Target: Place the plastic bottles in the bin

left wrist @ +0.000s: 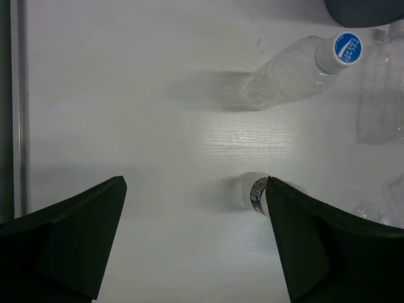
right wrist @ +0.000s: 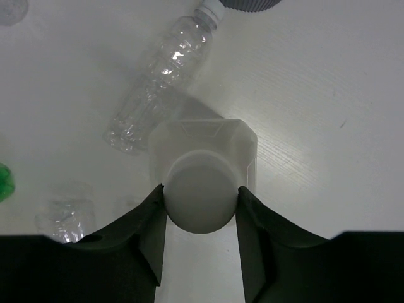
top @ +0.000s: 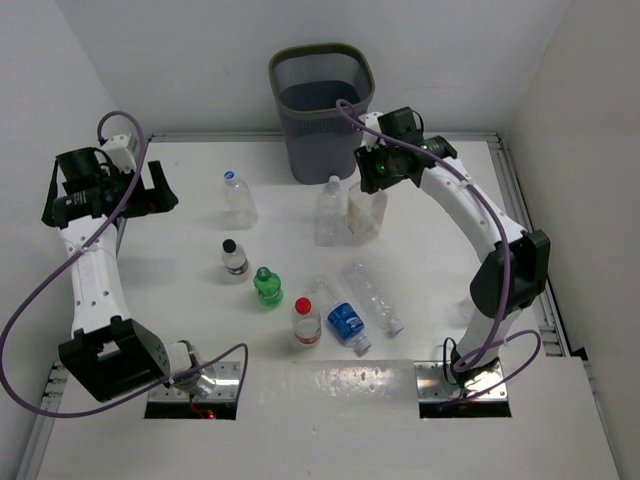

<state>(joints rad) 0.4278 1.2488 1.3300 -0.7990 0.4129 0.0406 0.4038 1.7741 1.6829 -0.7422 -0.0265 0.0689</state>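
Observation:
My right gripper (right wrist: 200, 189) is shut on the white cap of a squarish milky plastic bottle (right wrist: 202, 142), which stands upright on the table just in front of the bin (top: 320, 110). From above, that bottle (top: 365, 212) sits under the right gripper (top: 385, 178), beside a clear bottle lying on its side. The left gripper (top: 155, 190) hovers open at the far left with nothing between its fingers (left wrist: 82, 233). A blue-capped bottle (left wrist: 297, 69) and a black-capped bottle (left wrist: 252, 189) lie ahead of it.
More bottles stand mid-table: a green one (top: 267, 286), a red-capped one (top: 306, 322), a blue-labelled one (top: 348, 325) and a clear one lying down (top: 372, 295). White walls close in the table on both sides and at the back.

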